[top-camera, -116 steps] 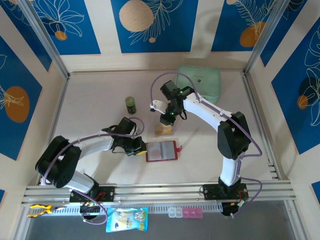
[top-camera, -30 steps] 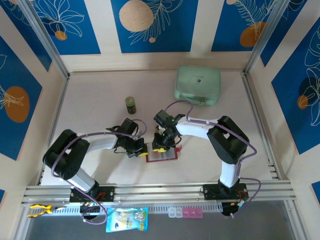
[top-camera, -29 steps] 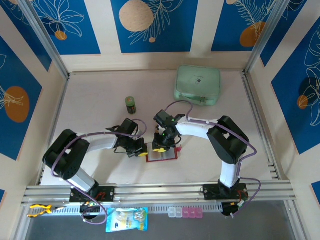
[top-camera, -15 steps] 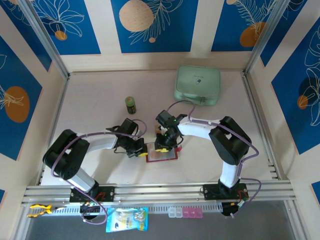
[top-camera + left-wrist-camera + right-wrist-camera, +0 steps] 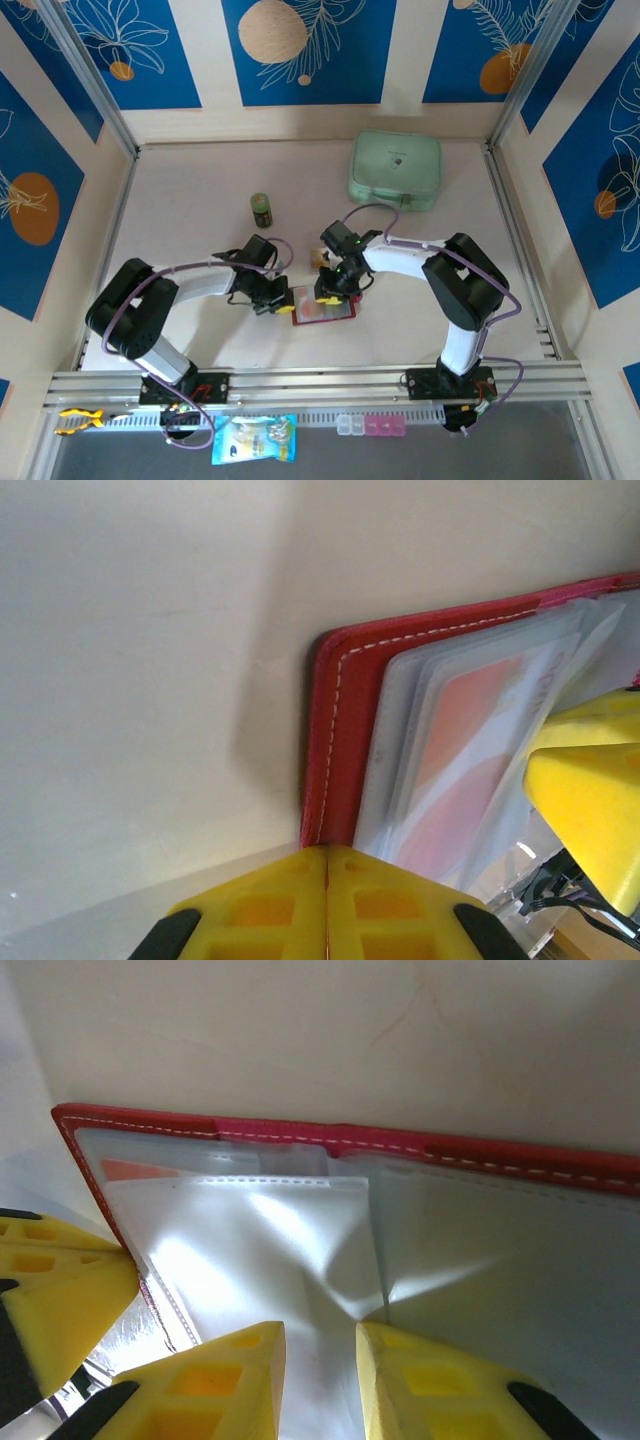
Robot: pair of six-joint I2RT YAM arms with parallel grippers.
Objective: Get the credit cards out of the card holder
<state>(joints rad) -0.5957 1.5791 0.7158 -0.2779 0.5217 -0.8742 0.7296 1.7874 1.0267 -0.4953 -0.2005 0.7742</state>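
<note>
Hovering over the open card holder (image 5: pixel 335 312), mid-surface toward the near edge, the right claw (image 5: pixel 320 1332) is slightly parted and grips nothing I can see. The left claw (image 5: pixel 327 856) is shut at the holder's left edge. Risk: the right claw pinches a clear sleeve (image 5: pixel 260 1230), not a card (image 5: pixel 465 705), and drags the holder loose.

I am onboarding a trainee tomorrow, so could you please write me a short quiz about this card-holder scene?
1. True or false: the left gripper is shut at the edge of the red card holder.
2. The right gripper, above the clear sleeves, has its fingers: A) apart; B) pressed together; C) crossed.
3. Is the card holder lying open or folded?
Key: 1 true; 2 A; 3 open.
</note>
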